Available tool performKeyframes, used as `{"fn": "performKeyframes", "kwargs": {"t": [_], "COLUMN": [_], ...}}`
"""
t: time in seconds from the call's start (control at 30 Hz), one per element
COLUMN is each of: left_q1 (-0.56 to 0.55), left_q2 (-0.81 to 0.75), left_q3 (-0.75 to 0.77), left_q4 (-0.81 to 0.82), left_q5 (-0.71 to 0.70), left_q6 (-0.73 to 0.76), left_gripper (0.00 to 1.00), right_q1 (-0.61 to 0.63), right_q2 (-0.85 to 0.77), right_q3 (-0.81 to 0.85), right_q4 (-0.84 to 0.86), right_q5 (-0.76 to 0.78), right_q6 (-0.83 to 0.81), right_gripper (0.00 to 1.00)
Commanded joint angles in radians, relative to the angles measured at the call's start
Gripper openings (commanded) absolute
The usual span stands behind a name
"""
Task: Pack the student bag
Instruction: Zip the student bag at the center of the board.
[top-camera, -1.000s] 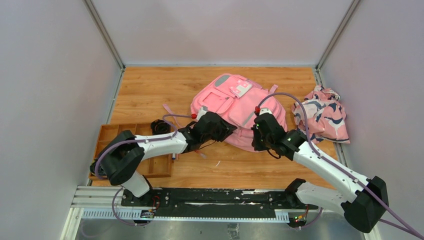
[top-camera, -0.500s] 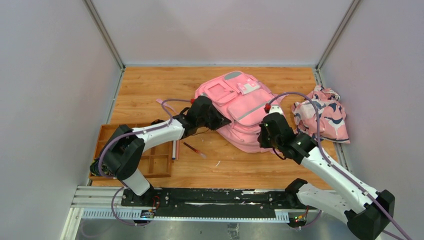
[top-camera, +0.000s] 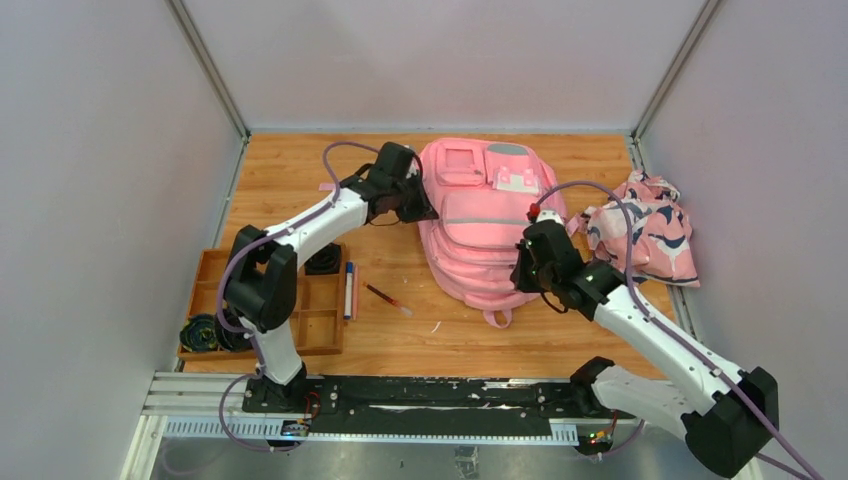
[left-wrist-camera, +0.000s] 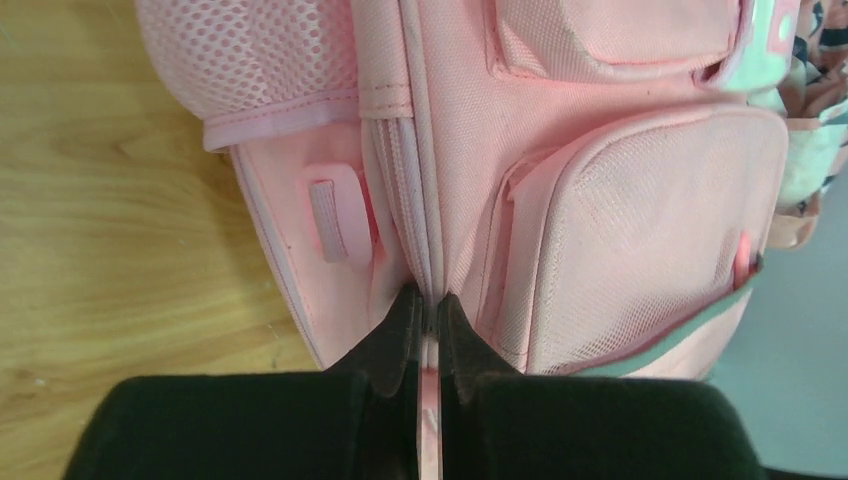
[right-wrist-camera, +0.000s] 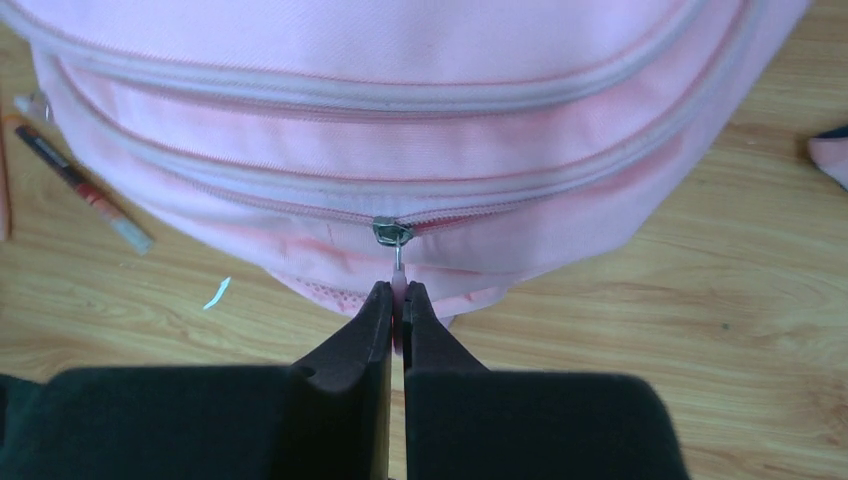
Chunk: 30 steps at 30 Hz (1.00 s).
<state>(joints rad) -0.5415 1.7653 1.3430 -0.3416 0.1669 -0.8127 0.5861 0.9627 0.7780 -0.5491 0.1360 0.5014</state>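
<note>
The student bag (top-camera: 485, 235), a large pink backpack, lies flat on the wooden table with its front pockets up and its carry loop toward the near edge. My left gripper (top-camera: 427, 211) is at the bag's left side. In the left wrist view that gripper (left-wrist-camera: 427, 299) is shut on a seam of the bag (left-wrist-camera: 620, 230) beside a mesh pocket. My right gripper (top-camera: 521, 273) is at the bag's near right edge. The right wrist view shows this gripper (right-wrist-camera: 399, 291) shut on the pink tab hanging from a metal zipper slider (right-wrist-camera: 391, 232).
A pink cloth with a navy-white pattern (top-camera: 648, 232) lies right of the bag. A wooden tray (top-camera: 302, 328) with black rolls (top-camera: 204, 333) sits at the near left. A marker (top-camera: 348, 289) and a red pen (top-camera: 387, 298) lie between tray and bag.
My left gripper shut on the bag's side and swung toward the back wall, turning the bag until it lies straight. The right gripper kept its hold on the zipper tab.
</note>
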Motion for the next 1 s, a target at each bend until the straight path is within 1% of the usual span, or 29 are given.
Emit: {"fn": "performKeyframes", "kwargs": {"t": [0.0, 0.03, 0.07, 0.1, 0.13, 0.2, 0.3, 0.37, 0.4, 0.43, 0.5, 0.63, 0.77, 0.83, 0.87, 0.97], "left_q1": [0.044, 0.044, 0.039, 0.032, 0.024, 0.005, -0.048, -0.091, -0.11, -0.124, -0.143, -0.195, -0.231, -0.25, -0.26, -0.297], "left_q2": [0.012, -0.006, -0.032, -0.064, -0.1, -0.181, -0.344, -0.449, -0.49, -0.519, -0.544, -0.526, -0.451, -0.433, -0.432, -0.437], "left_q3": [0.164, 0.173, 0.162, 0.139, 0.1, 0.03, -0.126, -0.255, -0.32, -0.379, -0.471, -0.528, -0.533, -0.533, -0.534, -0.511], "left_q4": [-0.097, -0.118, -0.124, -0.106, -0.094, -0.072, -0.031, 0.033, 0.054, 0.076, 0.14, 0.157, 0.235, 0.274, 0.29, 0.285], "left_q5": [-0.191, -0.208, -0.233, -0.252, -0.257, -0.248, -0.284, -0.296, -0.304, -0.29, -0.23, -0.237, -0.187, -0.191, -0.199, -0.258], "left_q6": [0.146, 0.15, 0.145, 0.143, 0.145, 0.139, 0.06, -0.044, -0.123, -0.195, -0.292, -0.396, -0.439, -0.462, -0.471, -0.466], "left_gripper": [0.14, 0.34, 0.57, 0.93, 0.99, 1.0, 0.96, 0.95, 0.98, 1.0, 1.0, 1.0, 1.0, 1.0, 0.98, 0.82], "right_q1": [0.128, 0.149, 0.169, 0.182, 0.192, 0.201, 0.204, 0.205, 0.207, 0.207, 0.208, 0.208, 0.208, 0.208, 0.208, 0.208], "right_q2": [0.033, 0.043, 0.053, 0.058, 0.066, 0.077, 0.12, 0.15, 0.163, 0.171, 0.179, 0.167, 0.153, 0.151, 0.15, 0.151], "right_q3": [0.04, 0.046, 0.047, 0.047, 0.043, 0.033, 0.033, 0.044, 0.048, 0.05, 0.051, 0.04, 0.032, 0.035, 0.035, 0.034], "right_q4": [-0.08, -0.069, -0.055, -0.039, -0.021, 0.024, 0.066, 0.07, 0.072, 0.074, 0.077, 0.074, 0.073, 0.067, 0.064, 0.06], "right_q5": [-0.002, -0.005, -0.006, -0.006, -0.009, -0.021, -0.03, -0.033, -0.034, -0.031, -0.024, -0.012, -0.01, -0.01, -0.01, -0.012], "right_q6": [0.07, 0.084, 0.1, 0.114, 0.132, 0.158, 0.175, 0.17, 0.166, 0.164, 0.159, 0.152, 0.152, 0.152, 0.151, 0.151], "right_gripper": [0.0, 0.0, 0.0, 0.0, 0.0, 0.0, 0.0, 0.0, 0.0, 0.0, 0.0, 0.0, 0.0, 0.0, 0.0, 0.0]}}
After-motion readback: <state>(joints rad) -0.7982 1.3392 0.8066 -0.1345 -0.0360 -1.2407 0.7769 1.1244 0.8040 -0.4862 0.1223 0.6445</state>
